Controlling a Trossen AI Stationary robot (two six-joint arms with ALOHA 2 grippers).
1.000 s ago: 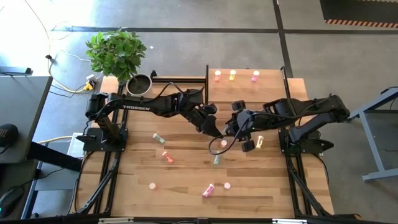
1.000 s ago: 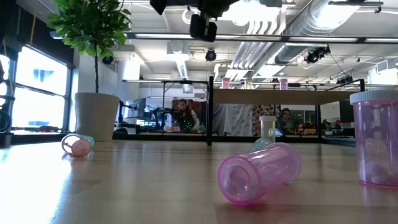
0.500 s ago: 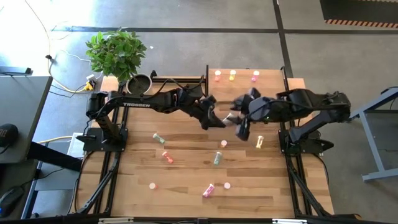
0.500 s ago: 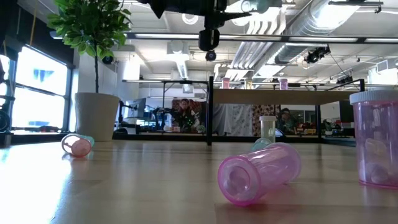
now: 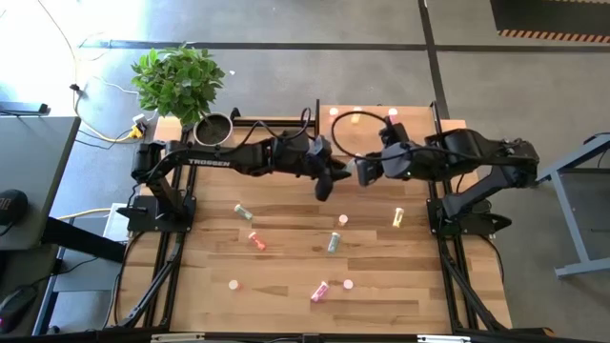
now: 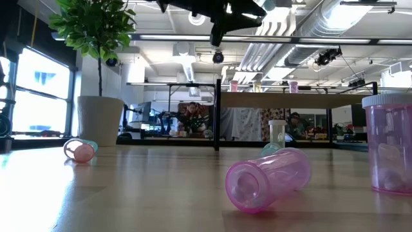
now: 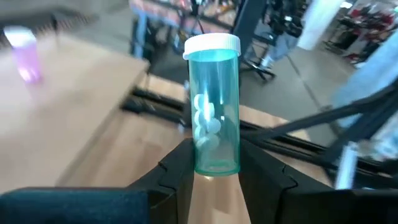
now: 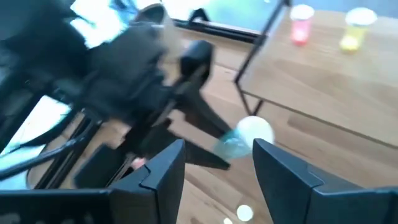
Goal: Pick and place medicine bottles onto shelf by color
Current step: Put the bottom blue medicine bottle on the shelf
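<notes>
Tabletop (image 5: pixel 286 276): I count about seven bottles loose, several lying down. Shelf (image 5: pixel 419 133): three bottles placed at its far edge, so most work remains. My left gripper (image 5: pixel 325 183) is clenched on a green bottle (image 7: pixel 214 112), white-capped, translucent, pills inside, held aloft near the shelf. Right gripper (image 5: pixel 363 172) released, facing it.

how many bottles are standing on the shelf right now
3 show on the shelf: a red-orange bottle, a yellow bottle, and in the high view a pink bottle behind the right arm. The arm may hide others.
</notes>
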